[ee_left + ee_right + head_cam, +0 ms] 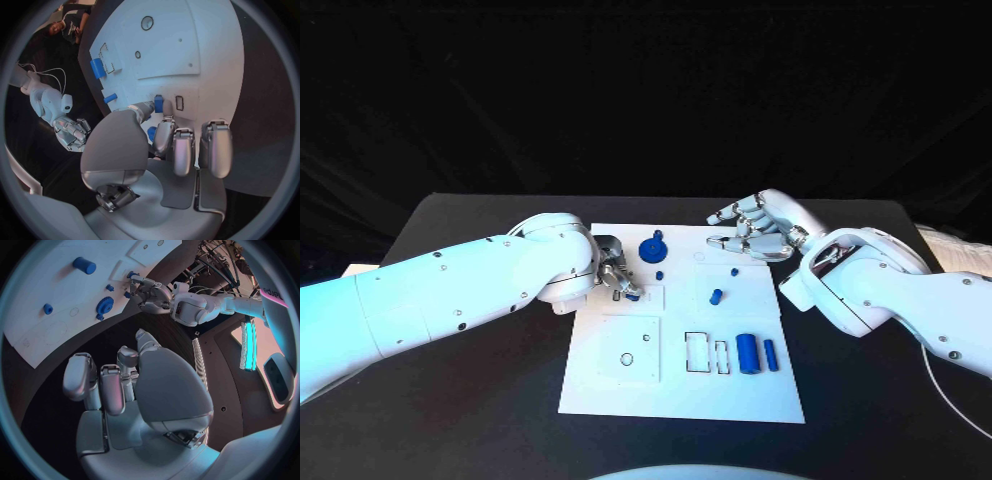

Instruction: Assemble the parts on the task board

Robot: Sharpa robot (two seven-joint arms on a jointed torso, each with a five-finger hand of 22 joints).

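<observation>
Parts of blue plastic sit on the white task board (733,400) in the middle of the black table (473,420): a round gear-like piece (655,249) at the board's 12 o'clock, a short peg (717,296) near its centre, and two cylinders (749,352) lying side by side at 4 o'clock beside outlined slots. The left robot hand (619,277), at the board's 10 o'clock, pinches a small blue part (159,104) in its fingertips. The right robot hand (750,228) hovers over the board's 1 o'clock corner, fingers loosely curled, holding nothing.
</observation>
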